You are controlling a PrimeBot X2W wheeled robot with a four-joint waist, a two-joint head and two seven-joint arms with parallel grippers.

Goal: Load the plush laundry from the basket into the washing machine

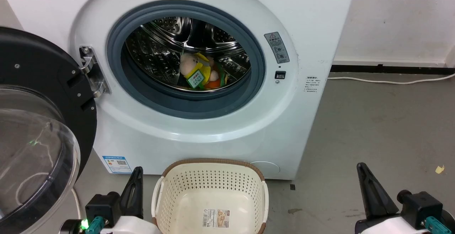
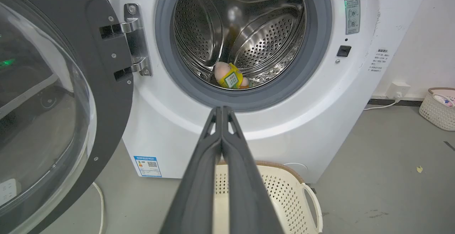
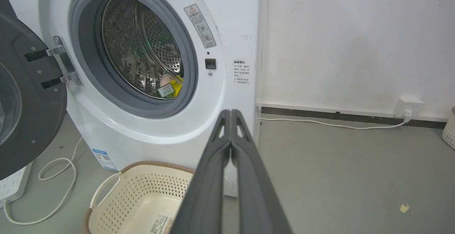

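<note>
The plush laundry (image 1: 199, 72) lies on the bottom of the steel drum of the white washing machine (image 1: 199, 134); it also shows as plush laundry (image 2: 230, 77) and plush laundry (image 3: 170, 86). The black-framed door (image 1: 39, 127) hangs open at the left. In front of the washer stands the cream basket (image 1: 209, 177) with just a label sticker on its bottom. My left gripper (image 1: 137, 172) is shut to the left of the basket, and my right gripper (image 1: 362, 168) is shut to its right; both hold nothing.
A white cable (image 1: 391, 81) runs along the floor by the wall at the right. Another perforated basket (image 2: 439, 108) sits far right. A power strip (image 3: 12, 186) and looped cord lie under the open door. Grey floor stretches to the washer's right.
</note>
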